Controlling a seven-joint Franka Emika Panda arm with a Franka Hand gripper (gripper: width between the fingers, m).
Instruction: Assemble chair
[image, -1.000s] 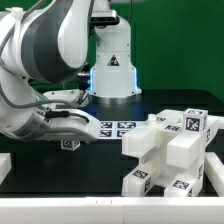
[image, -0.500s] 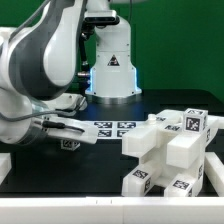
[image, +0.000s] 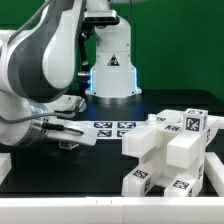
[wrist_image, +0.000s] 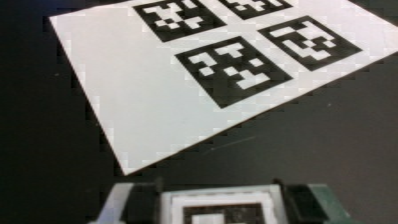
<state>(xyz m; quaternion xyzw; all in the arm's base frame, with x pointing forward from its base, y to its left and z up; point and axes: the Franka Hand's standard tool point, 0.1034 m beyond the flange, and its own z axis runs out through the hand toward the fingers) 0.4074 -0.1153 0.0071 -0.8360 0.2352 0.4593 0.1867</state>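
White plastic dominates the exterior view: the partly built chair (image: 170, 150) stands at the exterior view's right on the black table (image: 100, 175), a blocky stack of tagged parts, well apart from the arm; the arm's bulk fills the exterior view's left, reaching low toward the table; the gripper (image: 68, 133) sits down at table level over a small tagged white part (image: 69, 144), just beside the near edge of the marker board (image: 112, 129); from here the fingers are hidden under the white gripper body, and the gap between them cannot be judged

Against the frame a second back, the arm has shifted only slightly and stayed at the same height — half a second back it was already in this pose, so the approach looks finished and only the fingers are working now

Wrist view: the marker board (wrist_image: 160, 95) lies tilted across the black table, four tags showing; at the frame's edge the small part (wrist_image: 222, 208) sits squarely between the two grey fingers (wrist_image: 121, 205), its tag only partly visible; the jaws have drawn in from full spread and stand close on both flanks of the part — whether they truly press it I cannot tell, since the contact lines are blurred

Judgement: a pick-up of a loose chair piece is in progress; grip not yet proven; next comes a lift and carry to the assembly
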